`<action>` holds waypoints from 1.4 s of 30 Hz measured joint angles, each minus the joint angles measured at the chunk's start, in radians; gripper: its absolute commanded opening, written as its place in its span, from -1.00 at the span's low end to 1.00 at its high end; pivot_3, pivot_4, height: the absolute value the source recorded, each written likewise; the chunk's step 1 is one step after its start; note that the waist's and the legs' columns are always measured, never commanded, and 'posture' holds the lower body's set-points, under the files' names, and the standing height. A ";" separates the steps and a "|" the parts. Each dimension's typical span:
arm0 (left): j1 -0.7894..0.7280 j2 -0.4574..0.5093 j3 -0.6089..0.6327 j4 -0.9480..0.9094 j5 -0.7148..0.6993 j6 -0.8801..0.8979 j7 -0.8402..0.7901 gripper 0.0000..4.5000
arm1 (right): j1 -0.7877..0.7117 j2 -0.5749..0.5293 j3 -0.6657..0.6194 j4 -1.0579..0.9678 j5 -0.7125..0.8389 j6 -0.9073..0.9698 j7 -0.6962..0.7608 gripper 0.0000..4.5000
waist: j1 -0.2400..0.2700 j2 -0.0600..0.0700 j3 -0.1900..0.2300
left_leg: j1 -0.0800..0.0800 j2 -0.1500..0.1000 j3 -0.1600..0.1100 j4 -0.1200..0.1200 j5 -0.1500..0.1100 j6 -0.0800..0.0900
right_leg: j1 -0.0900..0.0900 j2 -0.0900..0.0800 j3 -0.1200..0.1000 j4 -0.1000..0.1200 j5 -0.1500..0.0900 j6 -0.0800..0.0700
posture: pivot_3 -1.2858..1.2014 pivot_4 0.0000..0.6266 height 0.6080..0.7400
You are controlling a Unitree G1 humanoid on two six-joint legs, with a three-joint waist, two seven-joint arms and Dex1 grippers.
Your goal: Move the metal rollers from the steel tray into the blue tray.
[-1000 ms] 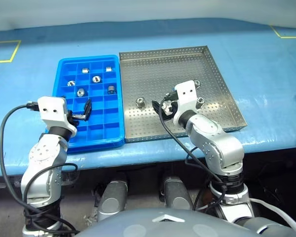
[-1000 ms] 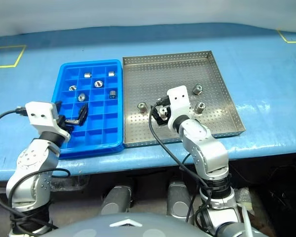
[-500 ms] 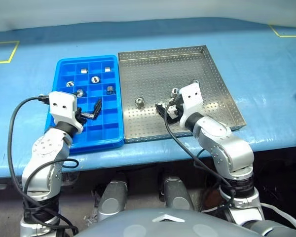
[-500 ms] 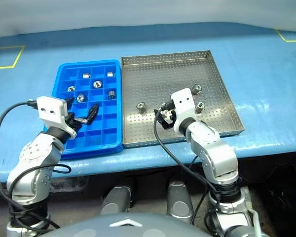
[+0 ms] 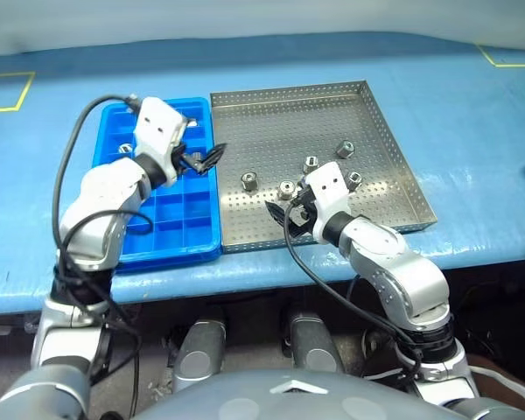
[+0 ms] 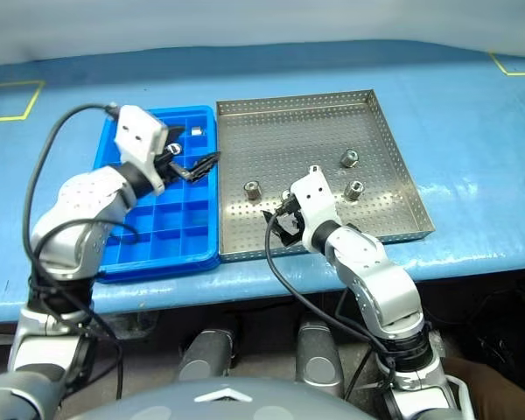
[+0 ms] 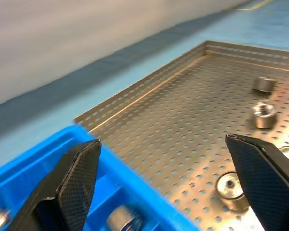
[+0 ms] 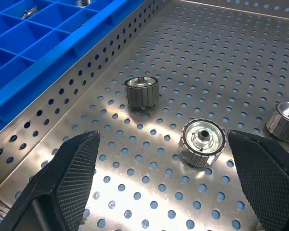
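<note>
Because both of our grippers hang empty above the trays, the chief risk we see is a bad first grasp. The right gripper [image 5: 284,213] stands over the near part of the large square silver steel tray with the perforated floor [image 5: 367,131], and the small shiny metal roller with a central hole [image 8: 201,142] lies between its spread fingers [image 8: 77,168], closer to one pad than the other. If the jaws came down off-centre, we judge that the pad could nudge the roller and send it rolling or skidding over the slick holed floor, or tip it so the grip catches only its edge. A second roller [image 8: 141,91] lies a little beyond, and a third [image 8: 284,121] sits near the right-hand finger; a wide closing sweep might knock that one.

The left gripper [image 5: 208,158] is over the boundary between the bright blue plastic tray with its grid of square compartments [image 5: 114,109] and the steel tray, its jaws also spread wide and holding nothing. With both arms heading toward the same middle strip, we think they could crowd each other, and a low finger could catch the blue tray's rim.

Five rollers seem to remain on the steel floor, in its near half, though we cannot count them with certainty. Several others lie in the far compartments of the blue tray [image 6: 193,132].
</note>
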 measured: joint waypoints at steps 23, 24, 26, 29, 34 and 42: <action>-0.413 -0.099 -0.417 0.842 0.442 -0.421 -0.425 0.72 | 0.044 0.067 0.035 -0.006 -0.021 -0.026 -0.058 1.00 | -0.051 0.000 0.000 | 0.001 0.000 0.004 0.003 -0.001 0.002 | 0.000 0.000 0.004 0.001 0.001 0.003 | -0.08 -0.52 1.00; -0.412 -0.109 -0.417 0.858 0.448 -0.427 -0.425 0.58 | 0.045 0.071 0.035 -0.006 -0.022 -0.026 -0.061 1.00 | -0.054 0.000 0.000 | 0.001 0.000 0.004 0.003 -0.001 0.002 | 0.000 0.000 0.005 0.001 0.001 0.004 | -0.08 -0.52 1.00; -0.413 -0.118 -0.415 0.872 0.455 -0.438 -0.429 0.29 | 0.047 0.075 0.035 -0.006 -0.026 -0.028 -0.067 1.00 | -0.060 0.000 0.000 | 0.001 0.000 0.005 0.003 -0.001 0.002 | 0.000 0.000 0.006 0.002 0.002 0.004 | -0.08 -0.52 1.00; -0.413 -0.122 -0.407 0.887 0.458 -0.444 -0.443 -0.16 | 0.047 0.079 0.035 -0.006 -0.029 -0.035 -0.070 1.00 | -0.061 0.000 0.000 | 0.001 0.000 0.005 0.004 -0.001 0.002 | 0.000 0.001 0.007 0.002 0.002 0.004 | -0.07 -0.52 1.00; -0.388 -0.115 -0.365 0.856 0.452 -0.429 -0.430 -0.18 | 0.042 0.090 0.035 -0.002 -0.030 -0.037 -0.076 1.00 | -0.063 0.000 0.000 | 0.001 0.000 0.007 0.004 -0.002 0.003 | -0.001 0.001 0.009 0.002 0.002 0.005 | -0.03 -0.52 1.00; -0.100 -0.105 0.085 0.343 0.309 -0.210 -0.060 -0.18 | -0.041 0.123 0.066 0.050 -0.034 -0.066 -0.058 1.00 | -0.062 0.000 0.000 | 0.003 0.001 0.008 0.002 -0.002 0.003 | -0.002 0.001 0.012 0.002 0.003 0.005 | 0.05 -0.52 1.00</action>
